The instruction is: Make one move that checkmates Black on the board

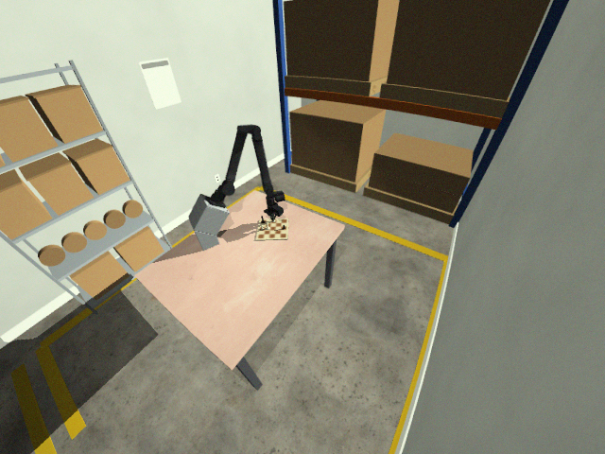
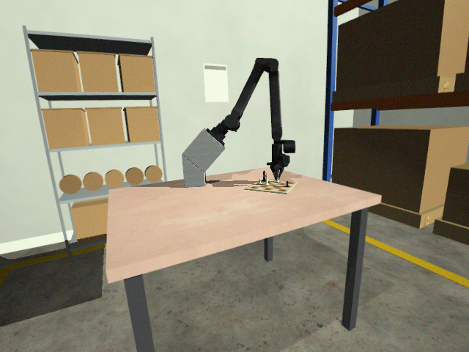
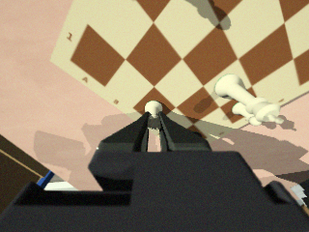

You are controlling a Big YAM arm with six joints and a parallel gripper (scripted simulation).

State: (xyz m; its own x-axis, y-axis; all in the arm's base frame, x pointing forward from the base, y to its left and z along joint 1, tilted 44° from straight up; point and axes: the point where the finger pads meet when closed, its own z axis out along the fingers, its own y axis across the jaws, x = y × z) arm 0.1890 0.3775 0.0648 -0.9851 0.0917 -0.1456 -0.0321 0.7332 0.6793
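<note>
The small chessboard [image 1: 271,230] lies on the pink table near the arm's base; it also shows in the exterior view [image 2: 271,186] and fills the top of the wrist view [image 3: 193,53]. My gripper [image 3: 154,115] is shut on a white piece with a round top [image 3: 154,107], held over the board's edge by the file letters. A taller white piece [image 3: 246,101] stands on the board to its right in the wrist view. A dark piece [image 2: 286,183] stands near the board's right side. In the top and exterior views the gripper [image 2: 277,174] is low over the board's far side.
The arm's grey base block [image 2: 198,158] stands on the table left of the board. A metal shelf with boxes [image 2: 94,114] is behind the table at left. A blue rack with large boxes [image 2: 397,114] stands at right.
</note>
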